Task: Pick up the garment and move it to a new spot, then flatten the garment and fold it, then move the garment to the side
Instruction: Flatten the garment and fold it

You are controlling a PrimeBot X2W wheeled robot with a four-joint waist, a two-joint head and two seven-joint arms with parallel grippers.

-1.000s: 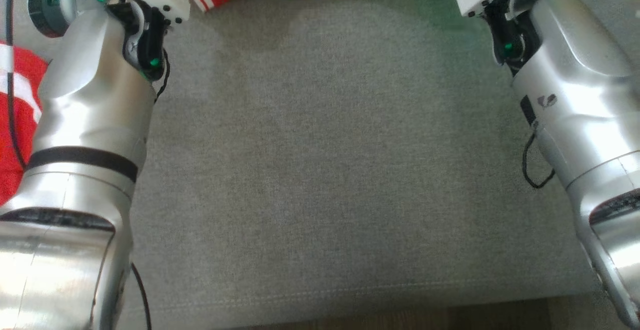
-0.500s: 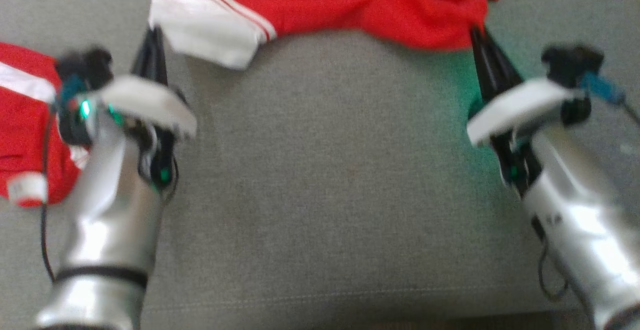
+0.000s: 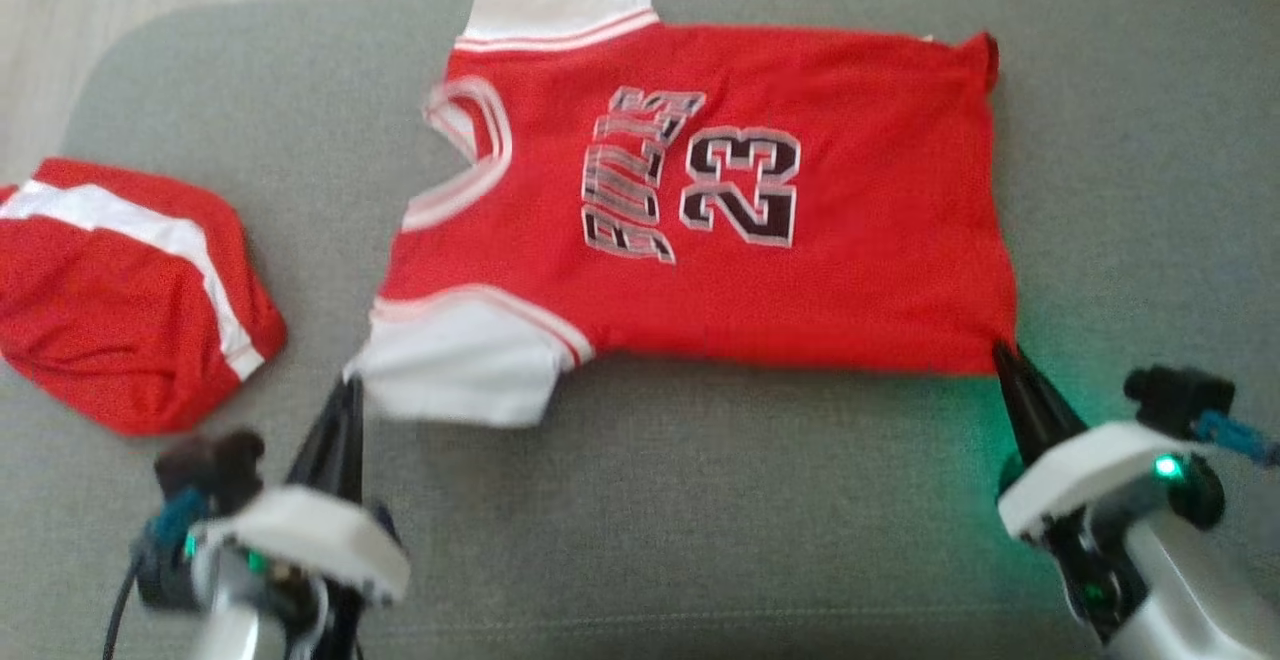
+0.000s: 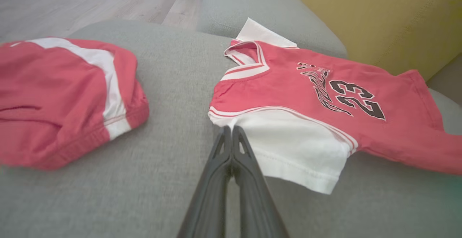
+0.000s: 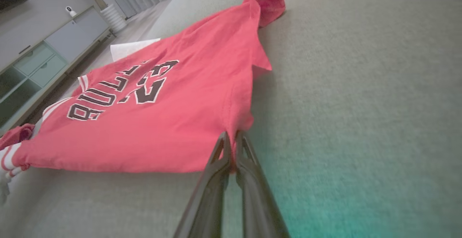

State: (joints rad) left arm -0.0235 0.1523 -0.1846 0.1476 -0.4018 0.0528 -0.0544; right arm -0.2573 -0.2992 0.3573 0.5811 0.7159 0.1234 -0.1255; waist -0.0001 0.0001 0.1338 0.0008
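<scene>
Sofa (image 3: 700, 500) bears jersey (image 3: 850, 270); right wrist view: cabinet (image 5: 43, 61).

**Three eyes on one sofa seat**

My head camera looks steeply down from above my arms, far enough back to take in the whole jersey (image 3: 720, 190) spread on the sofa seat (image 3: 700, 520). My left wrist camera sits low and close, sighting along my left gripper (image 4: 231, 128) at the sleeve end. My right wrist camera skims the cushion, tilted, along my right gripper (image 5: 231, 134) at the hem corner. All three share the printed chest.
</scene>
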